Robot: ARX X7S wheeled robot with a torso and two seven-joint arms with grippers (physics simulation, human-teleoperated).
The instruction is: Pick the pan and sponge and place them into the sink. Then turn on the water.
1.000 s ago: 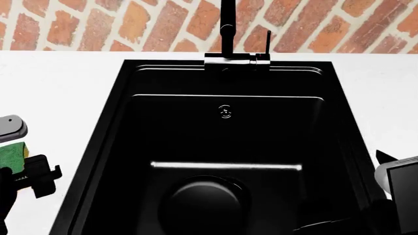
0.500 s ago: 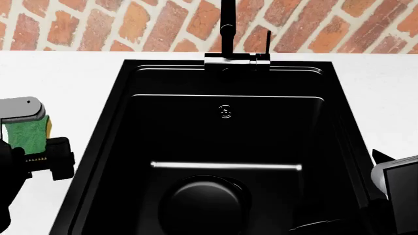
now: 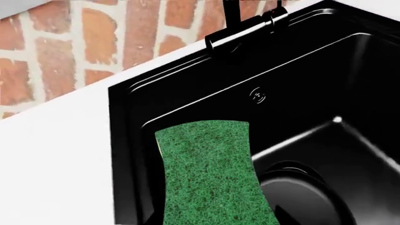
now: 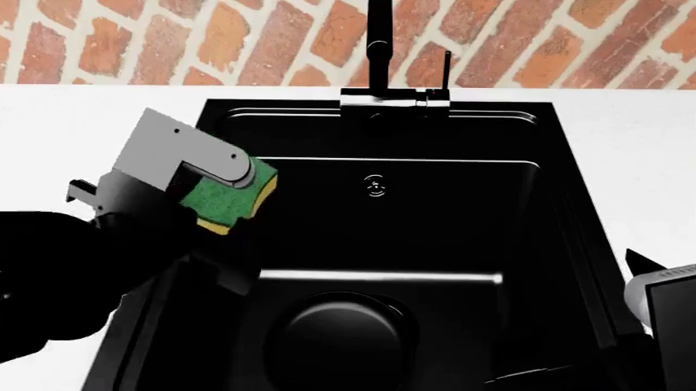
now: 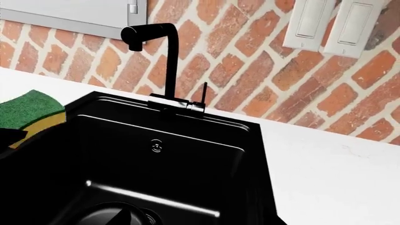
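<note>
Head view: the left gripper (image 4: 223, 202) hangs over the left rim of the sink (image 4: 191, 155), its jaws pinching the sponge (image 4: 228, 201), green face up with the yellow layer showing at the edge nearest the basin. The sponge sits above the stepped left wall, just inside the rim line and clear of the white surface (image 4: 87, 130). The pan (image 4: 339, 336) lies on the basin floor at the near side, a round black form partly hard to separate from the dark floor; its handle cannot be made out. The overflow fitting (image 4: 376, 186) marks the rear wall, and the faucet (image 4: 380, 57) rises from the back rim before the brick wall (image 4: 163, 41). The middle and right of the basin stand open. The right gripper (image 4: 666, 318) is at the lower right corner beside the right rim, only partly in frame; whether its jaws are spread or closed cannot be told.

Left wrist view: the sponge (image 3: 209, 173) overlaps the basin's inner edge, the pan (image 3: 300, 197) beside it below.

Right wrist view: the faucet (image 5: 164, 61), no stream beneath its spout, and two wall switches (image 5: 334, 23) above the surface.
</note>
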